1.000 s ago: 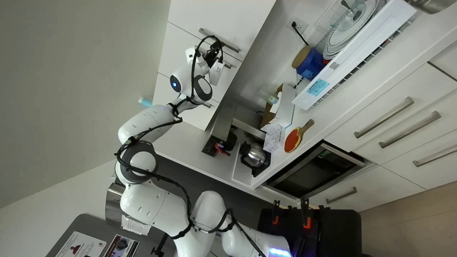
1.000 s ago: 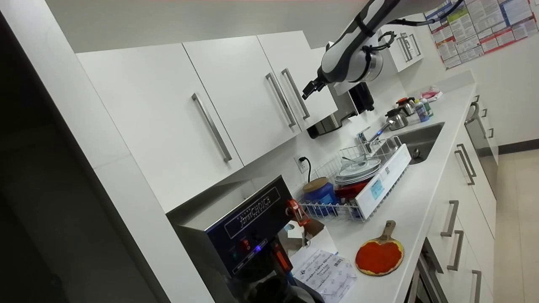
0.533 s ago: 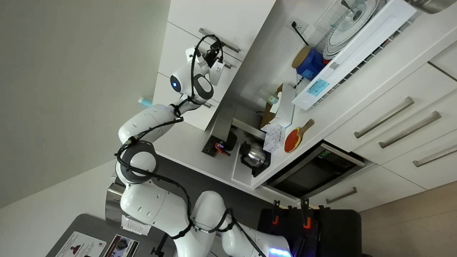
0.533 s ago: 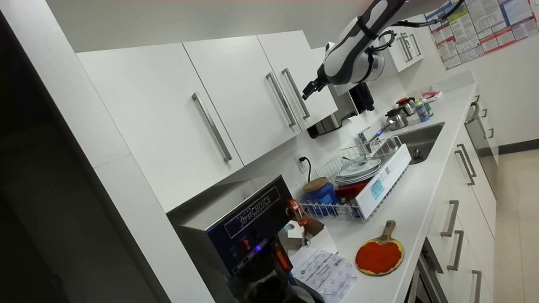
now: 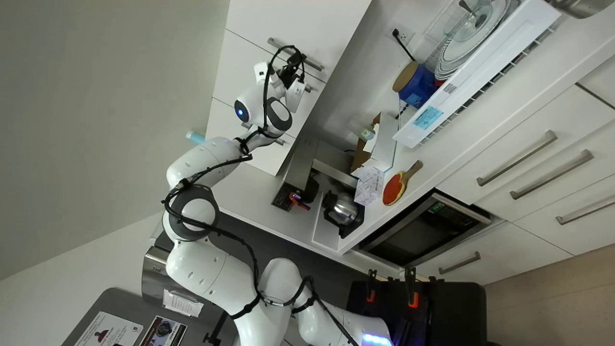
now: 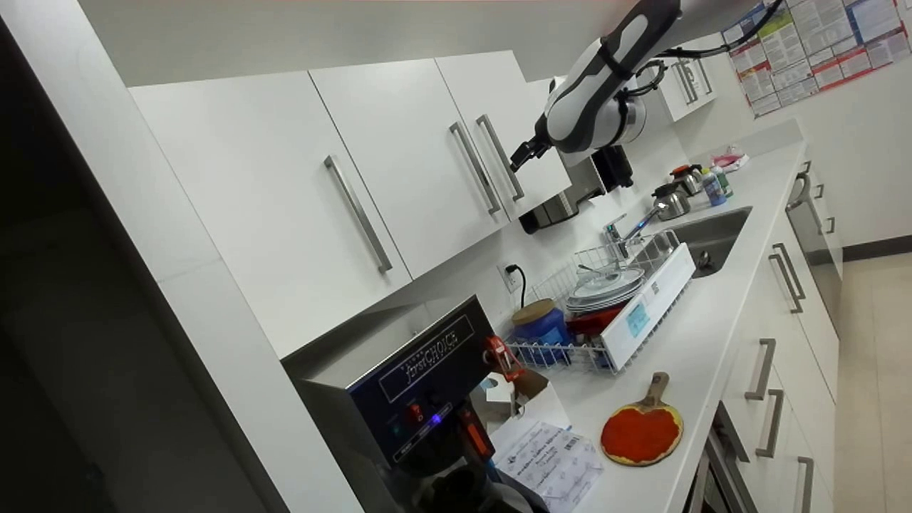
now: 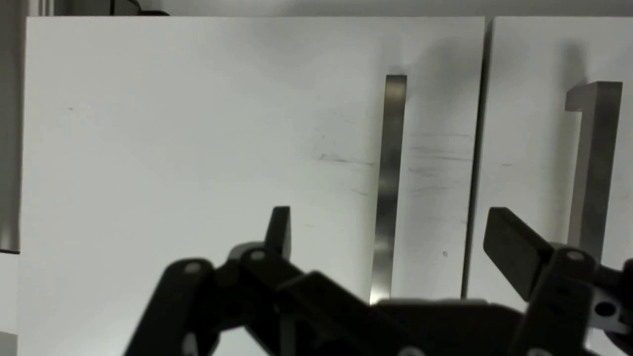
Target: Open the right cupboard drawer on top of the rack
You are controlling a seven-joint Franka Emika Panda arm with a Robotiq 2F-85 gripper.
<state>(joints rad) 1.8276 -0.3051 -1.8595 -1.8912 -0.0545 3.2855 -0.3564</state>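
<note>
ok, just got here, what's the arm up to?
The Panda arm has its open gripper at the right cupboard drawer. In the wrist view its fingers flank the silver bar handle, with a gap either side; I can't tell if they reach around it. The front is shut, so it's not opened yet.

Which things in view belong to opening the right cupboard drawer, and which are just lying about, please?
For the job:
right cupboard drawer, shut
its silver bar handle
tool, open, either side of the handle in the wrist view

Just lying about:
pizza-like paddle
printed sheet
blue tub
metal pot
</note>
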